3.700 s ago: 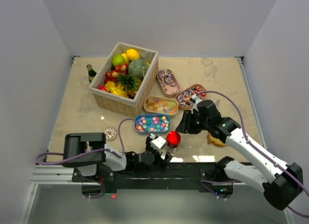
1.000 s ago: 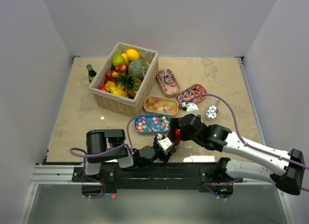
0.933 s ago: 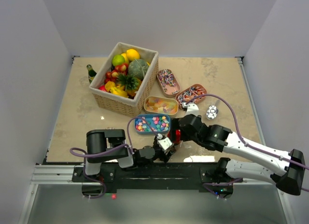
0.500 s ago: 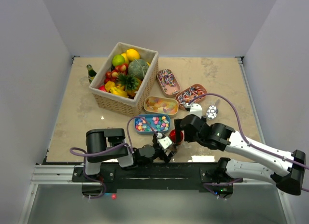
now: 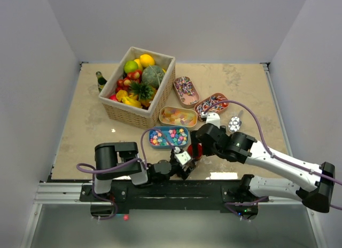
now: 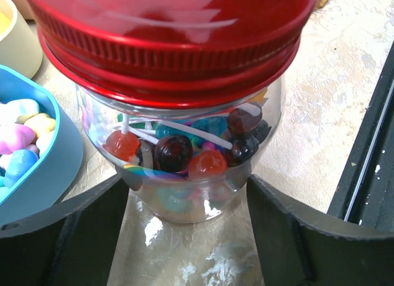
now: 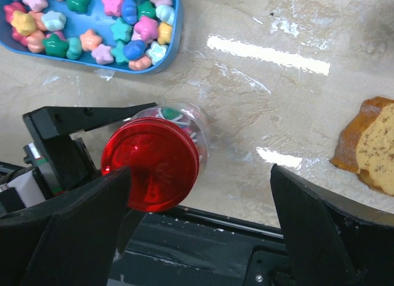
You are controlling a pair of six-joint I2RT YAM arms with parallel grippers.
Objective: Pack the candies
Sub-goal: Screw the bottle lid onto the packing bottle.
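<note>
A glass jar with a red lid (image 5: 193, 150) stands near the table's front edge, holding round candies and lollipops (image 6: 184, 156). My left gripper (image 6: 186, 182) has a finger against each side of the jar's base. The right gripper (image 7: 200, 218) hangs open just above the lid (image 7: 151, 172), holding nothing. Loose candies fill several trays: pastel stars in the blue tray (image 5: 168, 137) (image 7: 92, 27), orange-yellow gummies in the yellow tray (image 5: 178, 116), striped wrapped pieces in the pink tray (image 5: 186, 90) and the brown tray (image 5: 211, 105).
A wicker basket (image 5: 128, 115) of toy fruit stands at the back left, with a small green bottle (image 5: 100, 79) beside it. A silver scoop (image 5: 234, 123) lies right of the right arm. A brown cookie (image 7: 369, 144) lies right of the jar.
The right arm has turned a little above the jar. The left arm's elbow has shifted right. The jar has stayed put.
</note>
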